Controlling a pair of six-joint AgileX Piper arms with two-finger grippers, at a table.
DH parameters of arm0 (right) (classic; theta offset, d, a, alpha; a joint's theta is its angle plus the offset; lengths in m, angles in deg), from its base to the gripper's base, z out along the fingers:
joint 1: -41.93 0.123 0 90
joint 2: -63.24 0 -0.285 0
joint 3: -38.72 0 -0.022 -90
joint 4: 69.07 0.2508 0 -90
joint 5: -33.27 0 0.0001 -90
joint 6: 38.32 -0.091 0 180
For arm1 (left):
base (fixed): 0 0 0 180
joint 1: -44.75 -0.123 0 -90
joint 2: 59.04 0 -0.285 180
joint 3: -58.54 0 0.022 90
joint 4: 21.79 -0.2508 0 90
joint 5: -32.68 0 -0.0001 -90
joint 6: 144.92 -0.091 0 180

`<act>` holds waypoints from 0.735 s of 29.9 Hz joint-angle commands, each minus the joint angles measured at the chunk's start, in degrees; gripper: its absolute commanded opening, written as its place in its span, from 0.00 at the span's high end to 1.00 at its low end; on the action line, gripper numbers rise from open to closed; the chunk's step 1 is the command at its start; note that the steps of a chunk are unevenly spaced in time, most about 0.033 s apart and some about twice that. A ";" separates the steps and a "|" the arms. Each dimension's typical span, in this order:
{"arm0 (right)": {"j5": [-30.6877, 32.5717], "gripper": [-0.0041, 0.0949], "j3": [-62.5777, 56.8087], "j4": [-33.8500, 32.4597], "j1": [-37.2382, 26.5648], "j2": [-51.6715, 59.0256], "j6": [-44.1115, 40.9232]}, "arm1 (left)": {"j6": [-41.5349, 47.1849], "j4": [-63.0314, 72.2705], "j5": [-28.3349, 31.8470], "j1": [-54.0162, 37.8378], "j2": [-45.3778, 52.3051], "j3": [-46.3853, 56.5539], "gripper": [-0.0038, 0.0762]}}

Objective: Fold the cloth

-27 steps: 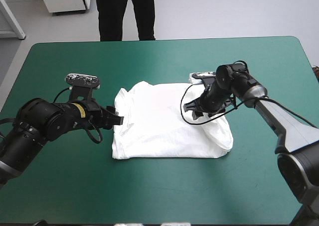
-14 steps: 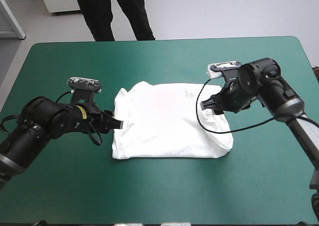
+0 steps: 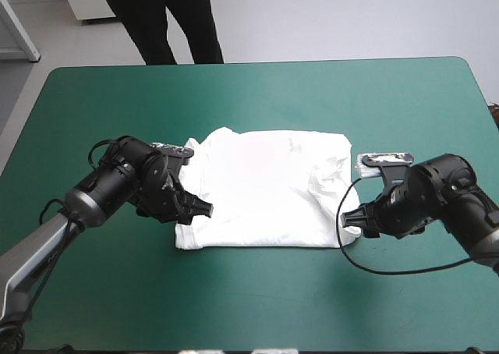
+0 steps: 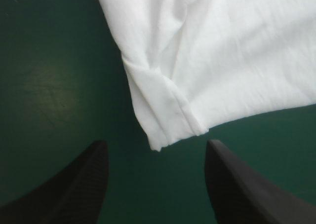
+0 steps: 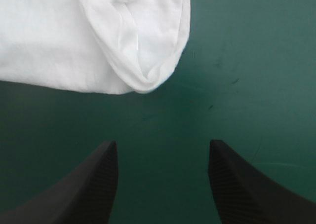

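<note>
White short-sleeved T-shirt (image 3: 265,186) spread flat mid-table on the teal-green cover (image 3: 257,97), roughly rectangular, rumpled along its right side. Fingertips of both grippers hard to make out from above against the dark arms. Most of the T-shirt cut off in both wrist views, only an edge and a corner showing in each. Left gripper (image 4: 157,144): black fingers well apart, holding nothing, low over the cover, a layered corner at the T-shirt's left side just ahead, reaching in between the tips. Right gripper (image 5: 163,142): fingers likewise apart and empty, a rounded fold at the T-shirt's near right corner ahead of it, a strip of bare cover between.
</note>
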 commanded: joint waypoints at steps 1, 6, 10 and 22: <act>-1.95 0.44 -1.10 -0.02 0.11 3.63 -0.60 | 0.74 0.26 -1.12 0.42 -0.05 -1.79 0.42; -1.74 0.44 -1.41 -0.02 0.11 4.57 -0.60 | 0.75 0.15 -0.64 0.42 -1.99 -0.90 0.42; -1.85 0.44 -1.41 -0.02 0.11 4.57 -0.60 | 1.19 0.64 2.32 0.42 -2.21 3.54 0.42; -1.95 0.47 -1.41 -0.02 0.11 4.57 -0.60 | 2.12 2.96 12.83 0.42 -6.75 10.45 0.42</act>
